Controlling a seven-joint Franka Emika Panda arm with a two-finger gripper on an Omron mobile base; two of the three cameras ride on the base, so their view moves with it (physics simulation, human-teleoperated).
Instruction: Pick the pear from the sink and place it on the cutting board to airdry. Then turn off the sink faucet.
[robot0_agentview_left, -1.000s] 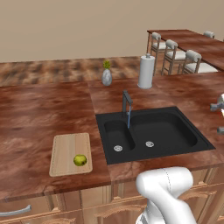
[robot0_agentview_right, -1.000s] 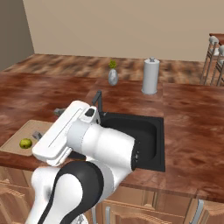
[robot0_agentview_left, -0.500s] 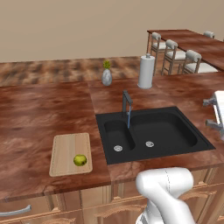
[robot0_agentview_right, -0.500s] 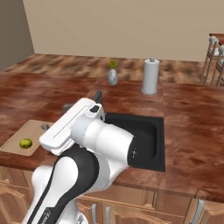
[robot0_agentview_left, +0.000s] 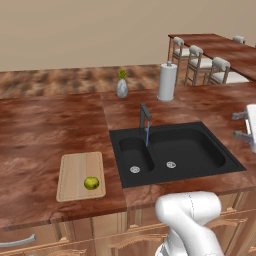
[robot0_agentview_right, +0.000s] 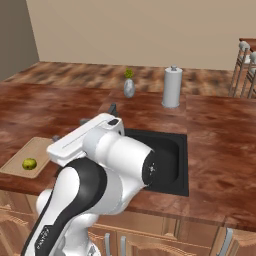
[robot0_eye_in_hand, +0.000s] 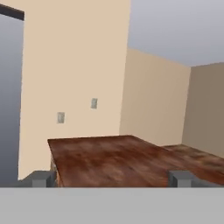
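Note:
The yellow-green pear (robot0_agentview_left: 91, 183) lies on the tan cutting board (robot0_agentview_left: 79, 170), left of the black double-basin sink (robot0_agentview_left: 192, 150). From the right base view the pear (robot0_agentview_right: 29, 163) sits on the board (robot0_agentview_right: 20, 161) at the far left. The dark faucet (robot0_agentview_left: 144, 116) stands behind the sink, and a thin blue stream (robot0_agentview_left: 147, 136) runs from it. My gripper (robot0_agentview_left: 239, 125) hovers high in front of the sink. It is open with nothing between its fingers (robot0_eye_in_hand: 181, 177), and in the hand view it faces a far counter and wall.
A white paper towel roll (robot0_agentview_left: 167, 81) and a grey vase with a yellow flower (robot0_agentview_left: 122, 87) stand behind the sink. Chairs (robot0_agentview_left: 197, 62) and a table are at the back right. My arm's white bulk (robot0_agentview_right: 115, 165) hides much of the sink (robot0_agentview_right: 175, 155).
The hand has edged a little further into the left base view from the right. The pear stays on the board and the water keeps running.

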